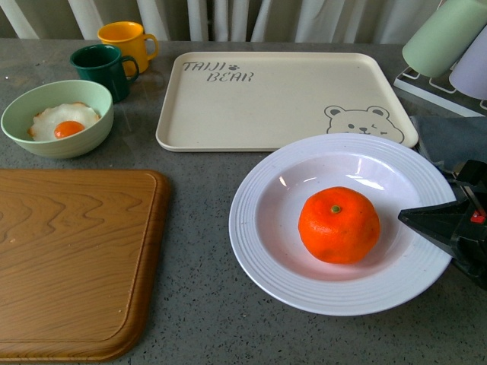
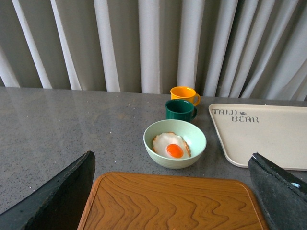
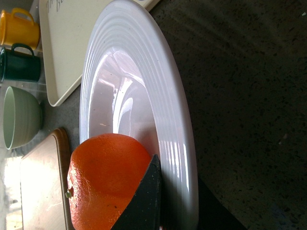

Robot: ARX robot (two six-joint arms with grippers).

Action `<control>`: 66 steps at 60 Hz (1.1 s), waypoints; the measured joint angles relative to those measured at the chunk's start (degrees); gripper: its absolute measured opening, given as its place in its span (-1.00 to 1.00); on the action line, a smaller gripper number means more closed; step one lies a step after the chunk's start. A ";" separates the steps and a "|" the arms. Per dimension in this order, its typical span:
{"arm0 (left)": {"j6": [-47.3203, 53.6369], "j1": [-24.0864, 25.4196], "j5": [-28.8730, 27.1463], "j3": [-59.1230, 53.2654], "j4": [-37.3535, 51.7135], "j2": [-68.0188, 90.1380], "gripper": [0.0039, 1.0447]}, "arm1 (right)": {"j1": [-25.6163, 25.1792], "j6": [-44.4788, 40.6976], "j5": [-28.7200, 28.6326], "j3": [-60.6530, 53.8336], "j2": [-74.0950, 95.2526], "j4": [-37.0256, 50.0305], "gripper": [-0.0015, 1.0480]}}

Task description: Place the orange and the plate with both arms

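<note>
The orange sits in the well of the plate on the grey worktop; the right hand grips the plate's right rim, one finger above, one beneath; the left hand hangs spread wide over the wooden board.

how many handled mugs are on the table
2. The dark green mug stands just behind the pale green bowl; the yellow mug is right behind it. More could sit outside the frame.
</note>
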 joint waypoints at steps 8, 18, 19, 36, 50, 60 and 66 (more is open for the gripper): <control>0.00 0.00 0.00 0.00 0.00 0.00 0.83 | -1.18 -0.11 -1.64 -0.52 -2.40 -0.11 -0.93; 0.00 0.00 0.00 0.00 0.00 0.00 0.83 | -2.82 0.28 -4.33 -0.48 -5.75 -0.37 -0.93; 0.00 0.00 0.00 0.00 0.00 0.00 0.83 | -3.02 0.31 -4.59 -0.42 -5.99 -0.37 -0.93; 0.00 0.00 0.00 0.00 0.00 0.00 0.83 | -4.70 2.84 -5.62 5.57 -3.89 -0.28 -0.93; 0.00 0.00 0.00 0.00 0.00 0.00 0.83 | -1.81 7.17 -4.66 19.28 7.06 0.28 -0.93; 0.00 0.00 0.00 0.00 0.00 0.00 0.83 | 0.07 8.57 -3.69 29.00 13.97 -2.14 -0.93; 0.00 0.00 0.00 0.00 0.00 0.00 0.83 | 0.85 8.81 -3.45 34.71 17.64 -4.46 -0.93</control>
